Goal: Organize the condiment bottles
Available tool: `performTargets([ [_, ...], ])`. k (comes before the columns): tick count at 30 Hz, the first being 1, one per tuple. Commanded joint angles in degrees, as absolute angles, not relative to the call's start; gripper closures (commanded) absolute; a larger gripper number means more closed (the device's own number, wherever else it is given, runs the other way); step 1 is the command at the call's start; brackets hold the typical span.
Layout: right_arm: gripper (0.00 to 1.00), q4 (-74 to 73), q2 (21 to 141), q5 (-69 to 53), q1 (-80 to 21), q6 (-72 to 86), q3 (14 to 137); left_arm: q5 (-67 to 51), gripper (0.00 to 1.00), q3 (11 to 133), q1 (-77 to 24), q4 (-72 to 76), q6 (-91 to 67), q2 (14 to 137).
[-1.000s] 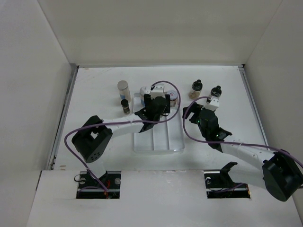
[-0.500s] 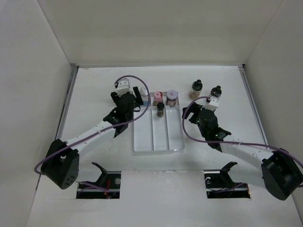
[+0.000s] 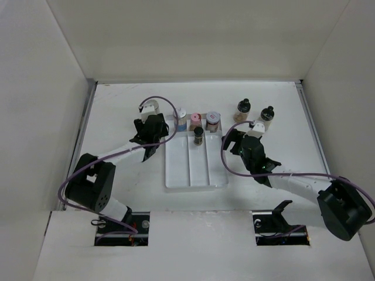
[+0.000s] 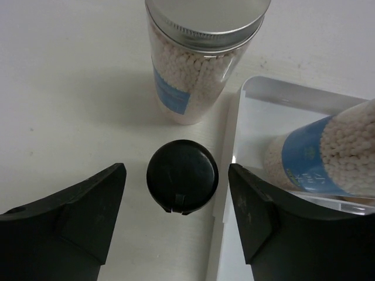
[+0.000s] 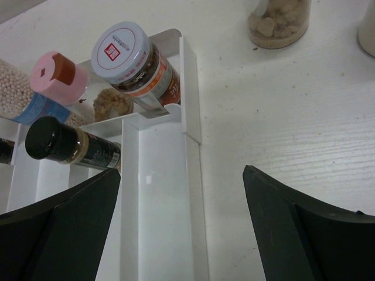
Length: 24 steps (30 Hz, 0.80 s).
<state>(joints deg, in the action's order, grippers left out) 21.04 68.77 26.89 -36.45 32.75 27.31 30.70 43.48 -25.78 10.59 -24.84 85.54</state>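
Left wrist — the left pincer (image 4: 176, 171) gapes wide and empty — black-capped bottle (image 4: 182, 184) centred in the gap, untouched.

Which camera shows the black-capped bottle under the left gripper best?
The left wrist view: the black-capped bottle is seen from above, cap toward the camera, between the open left gripper's fingers, just outside the white tray's wall. In the top view the left arm covers it; in the right wrist view I cannot make it out.

Shows a white three-compartment tray (image 3: 196, 170) lying flat near the middle of a white table (image 3: 117, 99), its two dividers running near to far. Walled in by plain white panels (image 3: 193, 41) at left, back and right
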Motion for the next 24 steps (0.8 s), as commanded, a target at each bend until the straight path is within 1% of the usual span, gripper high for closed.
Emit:
performTargets([
  [1, 0.07, 23.73, 69.52, 26.37, -37.04, 31.91, 29.79, 29.27, 0.37, 45.97, -25.44, 13.97, -24.78, 85.86],
  [4, 0.07, 24.26, 69.43, 26.54, -37.04, 31.73, 29.45, 30.4, 0.56, 45.88, -25.7, 13.62, -24.87, 85.7],
  [5, 0.07, 24.17, 69.61, 26.28, -37.04, 31.99, 29.44, 31.19, 0.6, 45.44, -26.14, 13.62, -24.79, 84.91],
  [8, 0.07, 23.82, 69.7, 26.36, -37.39, 31.47, 29.97, 34.62, 0.67, 43.34, -28.25, 13.36, -23.65, 81.4],
  [14, 0.07, 24.08, 69.79, 26.63, -37.4, 31.38, 29.88, 38.05, 0.69, 40.35, -34.66, 9.23, -22.68, 71.47],
  [16, 0.07, 24.43, 69.78, 26.98, -37.4, 31.46, 29.71, 38.23, 0.69, 40.34, -37.38, 8.53, -22.67, 70.23],
  [19, 0.07, 23.82, 69.87, 27.07, -37.4, 31.99, 29.62, 37.79, 0.69, 41.83, -44.31, 6.94, -23.03, 70.83],
  [21, 0.07, 23.73, 68.56, 28.03, -37.13, 31.99, 29.09, 37.71, 0.69, 42.45, -49.94, 8.69, -23.29, 72.59],
  [24, 0.07, 23.82, 67.24, 29.09, -36.52, 32.34, 28.22, 37.71, 0.69, 44.64, -55.22, 8.88, -23.38, 75.75],
])
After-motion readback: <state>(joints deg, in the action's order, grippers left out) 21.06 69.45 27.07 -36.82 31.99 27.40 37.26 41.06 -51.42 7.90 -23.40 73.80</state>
